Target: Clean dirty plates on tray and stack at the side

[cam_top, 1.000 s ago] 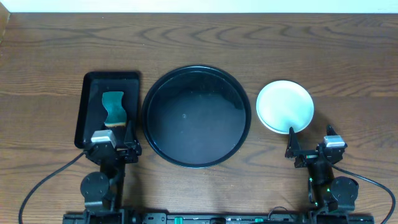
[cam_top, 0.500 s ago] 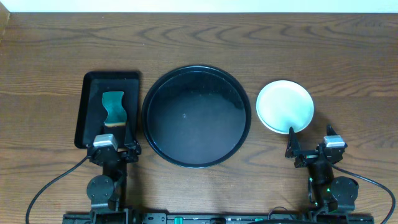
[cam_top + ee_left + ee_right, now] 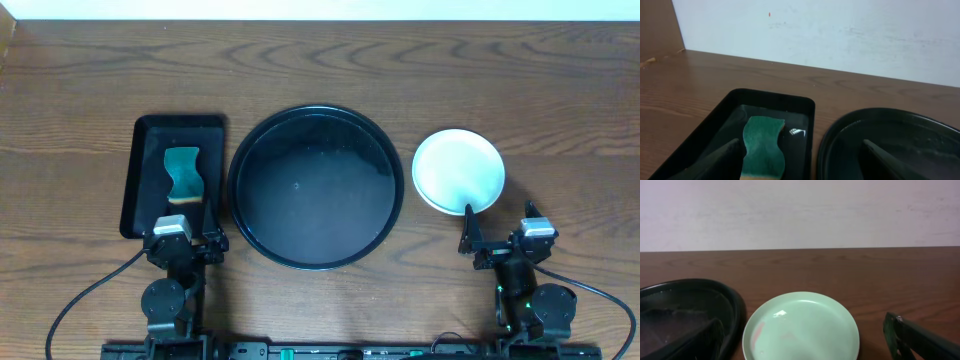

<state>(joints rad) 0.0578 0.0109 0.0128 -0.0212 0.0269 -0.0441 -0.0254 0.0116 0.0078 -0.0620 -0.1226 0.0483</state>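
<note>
Glossy black tray [image 3: 315, 188], smooth glossy mint plate [image 3: 801, 327], grained wood table [image 3: 400, 60].

The overhead camera looks straight down at the brown wooden table [image 3: 320, 60]; both low wrist cameras face the white wall [image 3: 840, 35], sharing the large round black tray [image 3: 900, 132].

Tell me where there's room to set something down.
The round black tray is bare inside. Bare table runs behind both trays and right of the mint plate. Crowded: the slit between rectangular tray and round tray, and the near edge around the left gripper and right gripper.
</note>
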